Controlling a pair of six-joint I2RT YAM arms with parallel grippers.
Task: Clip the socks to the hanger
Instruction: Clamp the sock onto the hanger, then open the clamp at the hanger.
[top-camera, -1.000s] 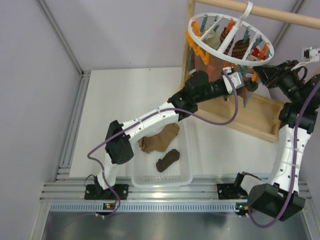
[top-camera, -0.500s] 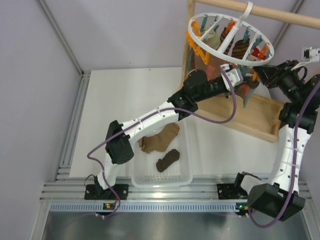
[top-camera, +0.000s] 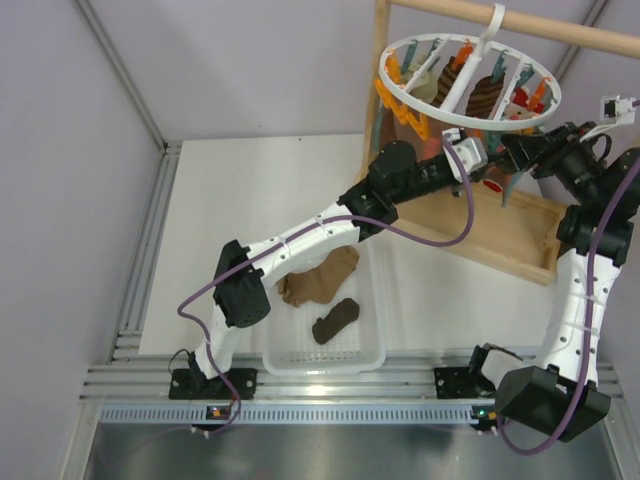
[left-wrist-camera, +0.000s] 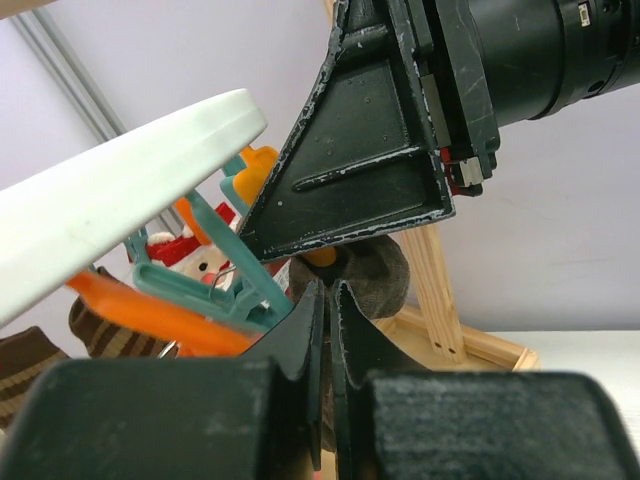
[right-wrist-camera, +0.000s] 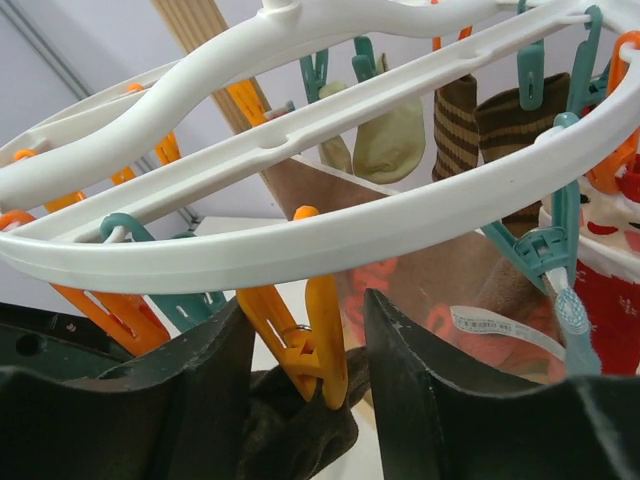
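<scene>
My left gripper (left-wrist-camera: 328, 300) is up under the near rim of the hanger (right-wrist-camera: 300, 238), jaws closed to a thin slit. A dark sock (left-wrist-camera: 375, 275) bulges just behind the tips, but I cannot tell whether any of it is nipped between them. My right gripper (right-wrist-camera: 300, 330) comes in from the right with its jaws open, 1 of its fingers (right-wrist-camera: 190, 400) on each side of an orange peg (right-wrist-camera: 318, 340). That peg's lower end meets the dark sock's bunched top. The hanger hangs by its hook from the rod (top-camera: 560, 30) of a wooden frame (top-camera: 520, 240) at the far right corner of the tabletop (top-camera: 250, 200). Under its spokes hang a pale sock (right-wrist-camera: 390, 140) and 2 striped brown socks (right-wrist-camera: 460, 120), 1 striped one on an orange peg and the others on teal pegs. In the white basket (top-camera: 325, 362) at the tabletop's near edge lie a tan sock (top-camera: 320, 280) toward the far side and a loose dark sock (top-camera: 335, 320) nearer me
</scene>
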